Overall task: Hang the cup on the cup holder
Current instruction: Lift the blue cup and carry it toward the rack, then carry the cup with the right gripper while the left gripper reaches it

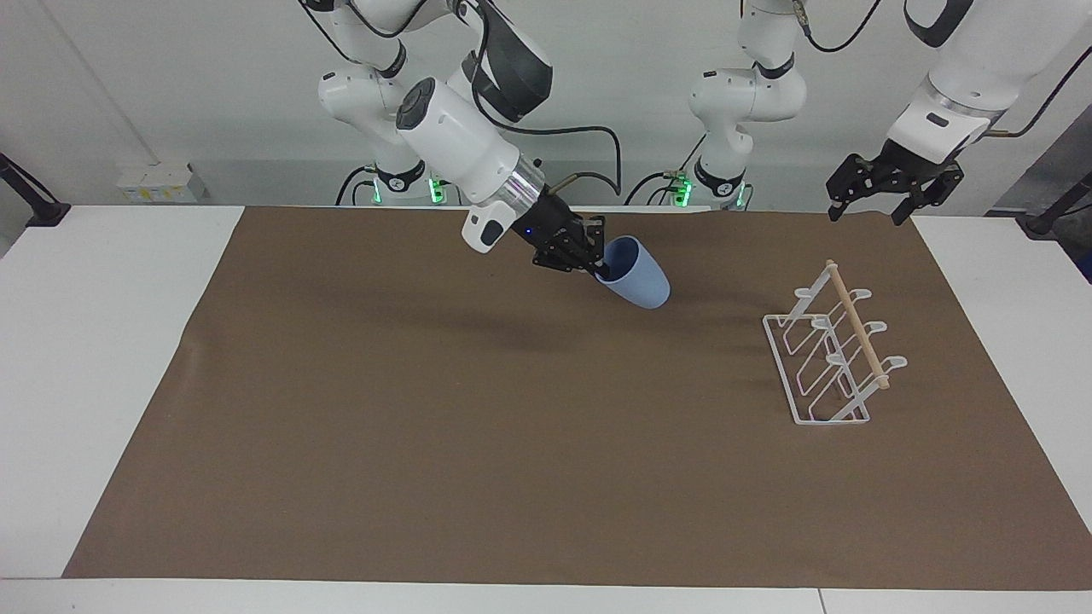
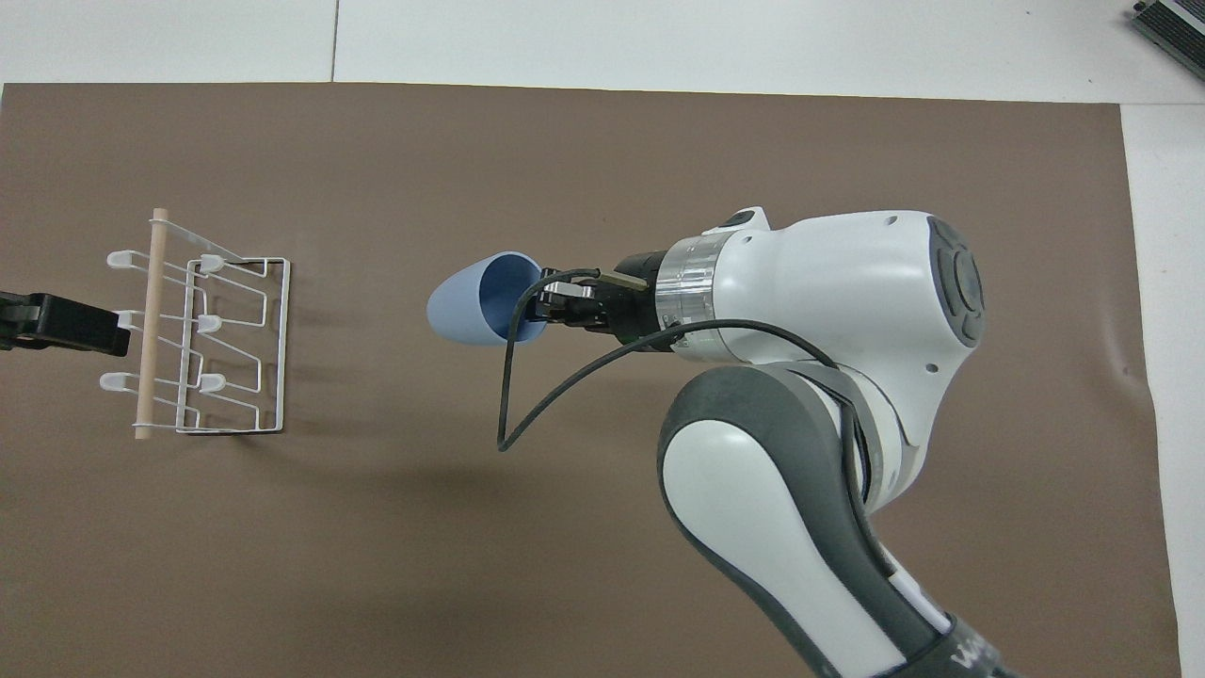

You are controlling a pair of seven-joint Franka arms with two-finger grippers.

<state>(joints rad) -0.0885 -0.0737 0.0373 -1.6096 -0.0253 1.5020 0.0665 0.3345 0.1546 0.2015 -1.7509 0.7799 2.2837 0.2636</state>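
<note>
I held the cup [image 1: 636, 272] [image 2: 471, 303] in my right jaws [image 1: 595, 261] [image 2: 538, 306], pinched on the rim wall with one finger inside the mouth and one outside. The cup was up in the air over the brown mat [image 1: 426, 426] [image 2: 659, 141], clear of its surface and tipped well over toward lying flat. In the overhead view its base pointed to about nine o'clock, toward the cup holder [image 1: 832, 354] [image 2: 202, 339], and its open mouth faced three o'clock, back at my wrist. A black cable [image 2: 527, 395] looped out from my wrist above the jaws.

The cup holder stood on the mat at the end of the worktop [image 1: 102, 341] [image 2: 659, 38] where my left arm works, well apart from the cup. From the cup, in the overhead view, it lay at roughly nine o'clock. Its wooden rod [image 1: 856, 322] [image 2: 151, 325] ran along the top on the side away from the cup, and its white looped prongs carried nothing.

My left arm waited, its jaws [image 1: 879, 189] [image 2: 71, 325] raised near the mat's edge by the cup holder. In the overhead view they showed over the rod side of the rack. Those jaws looked spread, holding nothing.
</note>
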